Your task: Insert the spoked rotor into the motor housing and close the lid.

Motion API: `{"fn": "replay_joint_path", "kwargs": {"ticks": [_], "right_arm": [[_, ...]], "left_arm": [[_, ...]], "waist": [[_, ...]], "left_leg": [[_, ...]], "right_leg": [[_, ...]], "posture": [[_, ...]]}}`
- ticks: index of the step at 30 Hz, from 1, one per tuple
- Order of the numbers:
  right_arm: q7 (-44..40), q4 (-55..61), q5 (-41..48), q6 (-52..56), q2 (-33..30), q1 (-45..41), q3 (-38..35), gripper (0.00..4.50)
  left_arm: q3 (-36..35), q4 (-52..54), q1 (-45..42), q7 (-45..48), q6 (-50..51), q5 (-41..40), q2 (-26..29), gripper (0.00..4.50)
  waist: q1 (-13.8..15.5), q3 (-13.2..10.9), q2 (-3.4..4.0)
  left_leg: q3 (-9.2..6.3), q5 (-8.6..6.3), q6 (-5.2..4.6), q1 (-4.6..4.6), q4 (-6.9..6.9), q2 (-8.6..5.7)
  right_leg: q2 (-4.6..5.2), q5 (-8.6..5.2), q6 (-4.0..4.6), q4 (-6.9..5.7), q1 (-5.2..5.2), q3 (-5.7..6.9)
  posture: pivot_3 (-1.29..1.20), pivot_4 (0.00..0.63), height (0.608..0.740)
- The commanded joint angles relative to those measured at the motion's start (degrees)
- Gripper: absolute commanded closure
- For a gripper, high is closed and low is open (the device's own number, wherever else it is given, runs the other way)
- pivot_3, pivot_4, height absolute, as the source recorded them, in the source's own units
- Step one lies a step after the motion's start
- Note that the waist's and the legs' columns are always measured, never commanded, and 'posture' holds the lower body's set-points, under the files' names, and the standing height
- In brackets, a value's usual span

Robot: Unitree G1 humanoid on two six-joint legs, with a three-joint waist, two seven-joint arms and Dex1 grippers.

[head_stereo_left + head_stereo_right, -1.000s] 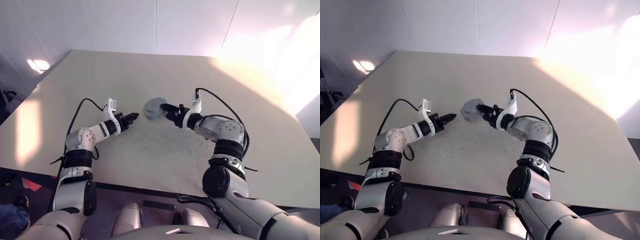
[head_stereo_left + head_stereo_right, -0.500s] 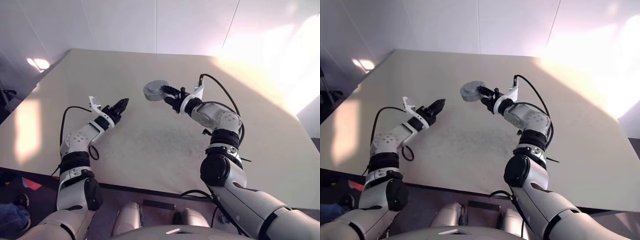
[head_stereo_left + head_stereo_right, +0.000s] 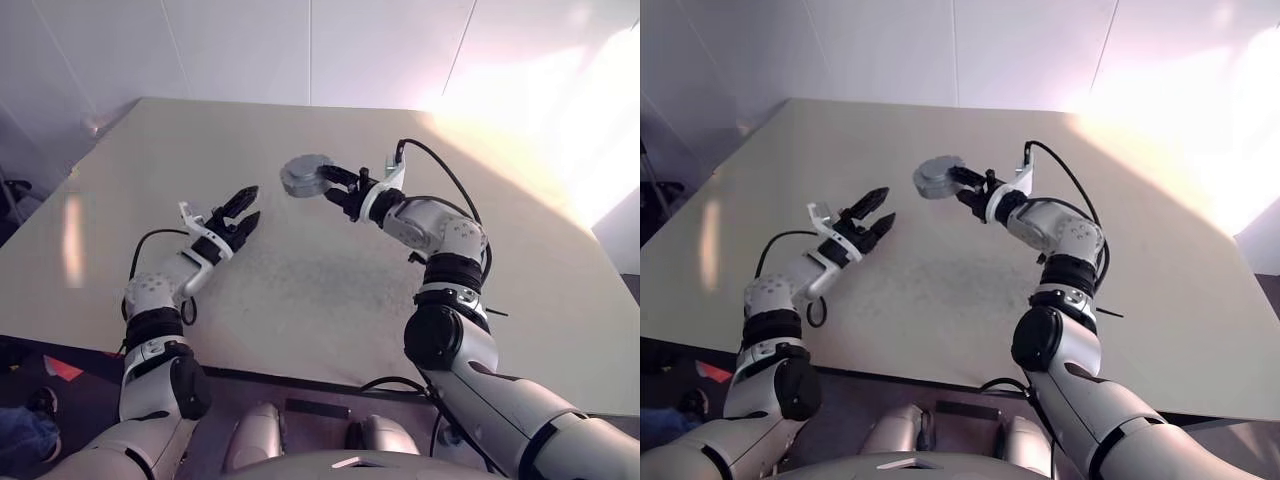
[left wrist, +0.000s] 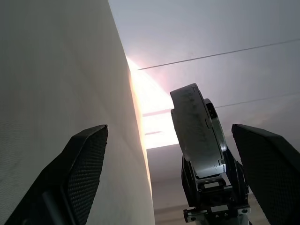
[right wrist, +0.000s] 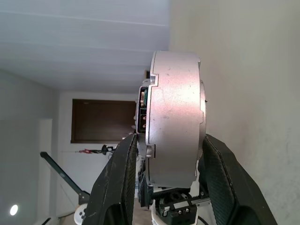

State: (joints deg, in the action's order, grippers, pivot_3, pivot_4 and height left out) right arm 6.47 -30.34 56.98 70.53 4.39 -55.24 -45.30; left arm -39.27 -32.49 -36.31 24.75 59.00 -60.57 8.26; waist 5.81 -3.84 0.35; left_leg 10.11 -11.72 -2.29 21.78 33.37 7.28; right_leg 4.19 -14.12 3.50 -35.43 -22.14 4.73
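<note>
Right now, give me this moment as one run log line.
right gripper: shut on motor housing, held above table | left gripper: open, empty

One motor housing point(image 3: 303, 176) is counted, a round grey cup held up above the far middle of the worktop point(image 3: 330, 290). One worktop is seen, pale and wide. Two grippers are counted: the left gripper point(image 3: 243, 211) on the left, and the right gripper point(image 3: 333, 183) on the right. Two black fingers point(image 4: 84, 168) are counted on each gripper, four in all.
</note>
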Motion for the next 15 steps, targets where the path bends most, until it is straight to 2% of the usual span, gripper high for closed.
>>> {"fn": "replay_joint_path", "kwargs": {"ticks": [1, 15], "right_arm": [[-0.9, 4.3, 4.5, 1.3, 0.6, -0.9, 1.9, 2.51], [-1.3, 8.6, 6.4, 2.2, 1.5, 2.7, 6.8, 2.51]], "left_arm": [[-0.3, -2.4, -2.4, 0.3, 1.1, -2.4, 0.0, 0.03], [4.0, -11.9, -8.3, 6.8, 0.8, 0.5, -0.3, 0.03]], "waist": [[0.1, 0.0, 0.00], [0.4, 0.0, -0.03]], "left_leg": [[0.00, 0.00, 0.00, 0.00, 0.02, 0.00], [-0.01, -0.03, 0.09, 0.00, 0.05, 0.00]], "right_leg": [[0.00, 0.00, 0.00, 0.00, 0.00, 0.00], [0.01, 0.02, -0.04, -0.02, 0.02, 0.00]], "posture": [[0.00, 0.000, 0.740], [0.00, 0.000, 0.740]]}}
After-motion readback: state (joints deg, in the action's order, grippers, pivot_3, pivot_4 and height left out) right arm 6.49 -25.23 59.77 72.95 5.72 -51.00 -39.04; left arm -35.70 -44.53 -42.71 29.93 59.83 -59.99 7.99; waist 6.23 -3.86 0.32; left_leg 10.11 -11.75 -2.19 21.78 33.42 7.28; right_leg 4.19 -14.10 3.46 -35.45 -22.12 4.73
